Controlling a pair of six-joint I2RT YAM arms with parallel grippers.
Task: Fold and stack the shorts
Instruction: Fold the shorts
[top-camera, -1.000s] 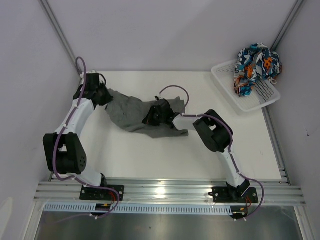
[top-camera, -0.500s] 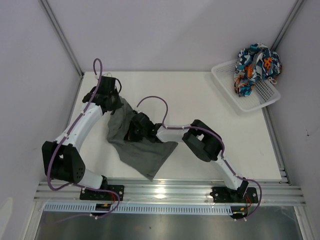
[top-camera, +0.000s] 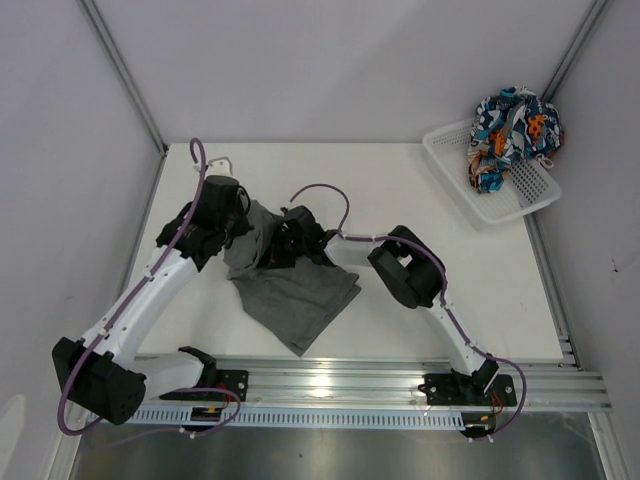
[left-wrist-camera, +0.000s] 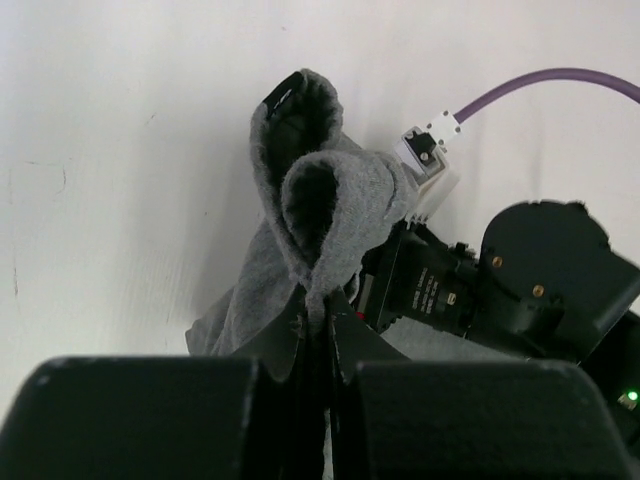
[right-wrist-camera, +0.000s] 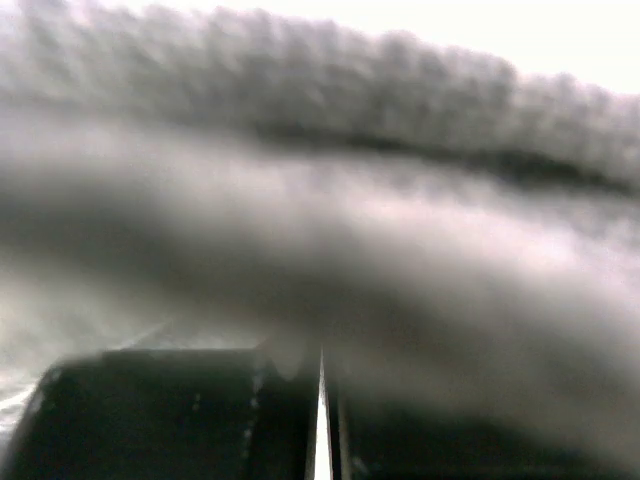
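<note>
The dark grey shorts (top-camera: 292, 292) lie on the white table left of centre, their far edge lifted and bunched. My left gripper (top-camera: 238, 222) is shut on a fold of that edge; in the left wrist view the grey cloth (left-wrist-camera: 320, 215) runs down between the closed jaws of the left gripper (left-wrist-camera: 322, 330). My right gripper (top-camera: 287, 243) is shut on the same far edge just to the right. In the right wrist view blurred grey cloth (right-wrist-camera: 330, 220) fills the frame above the right gripper (right-wrist-camera: 320, 365). The patterned shorts (top-camera: 512, 132) sit heaped in the basket.
A white mesh basket (top-camera: 455, 178) stands at the far right of the table, against the right wall. Purple cables (top-camera: 322, 190) loop over both wrists. The right arm's elbow (top-camera: 405, 268) rests right of the shorts. A metal rail (top-camera: 330, 380) runs along the near edge.
The shorts have been swung from a spread across the far middle of the table to lie lengthwise toward the near edge. Both grippers have moved with the cloth; the left arm has reached further right.
</note>
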